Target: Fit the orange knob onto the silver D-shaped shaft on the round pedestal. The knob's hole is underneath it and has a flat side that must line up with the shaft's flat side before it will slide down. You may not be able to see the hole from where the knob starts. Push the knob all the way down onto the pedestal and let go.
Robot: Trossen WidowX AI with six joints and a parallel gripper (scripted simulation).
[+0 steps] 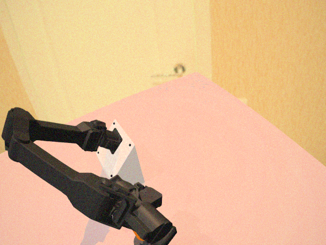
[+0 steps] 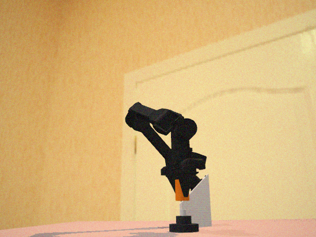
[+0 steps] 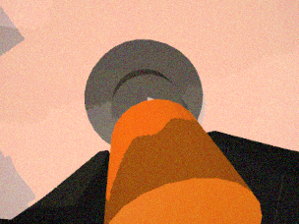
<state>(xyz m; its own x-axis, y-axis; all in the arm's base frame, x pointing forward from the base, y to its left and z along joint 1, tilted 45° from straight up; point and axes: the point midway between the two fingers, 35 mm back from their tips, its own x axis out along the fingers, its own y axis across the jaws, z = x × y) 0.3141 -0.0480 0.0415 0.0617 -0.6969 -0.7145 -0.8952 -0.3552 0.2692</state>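
The orange knob (image 2: 178,191) (image 3: 169,157) is held upright between the black fingers of my gripper (image 2: 183,194) (image 3: 159,151), which is shut on it. Only an orange sliver of it shows beneath the arm in the top view. The dark round pedestal (image 2: 184,228) (image 3: 98,93) stands below. Its silver shaft (image 2: 183,212) stands up from the raised centre, with a visible gap under the knob in the exterior view. In the wrist view the knob's far end covers nearly all of the shaft. The knob's hole and the shaft's flat side are hidden, so their alignment cannot be told.
The arm's pale slanted mount (image 1: 129,163) (image 2: 200,207) stands on the pink table (image 1: 214,160) behind the pedestal in the exterior view. The arm's own links cover most of the pedestal in the top view. Shadows fall on the table.
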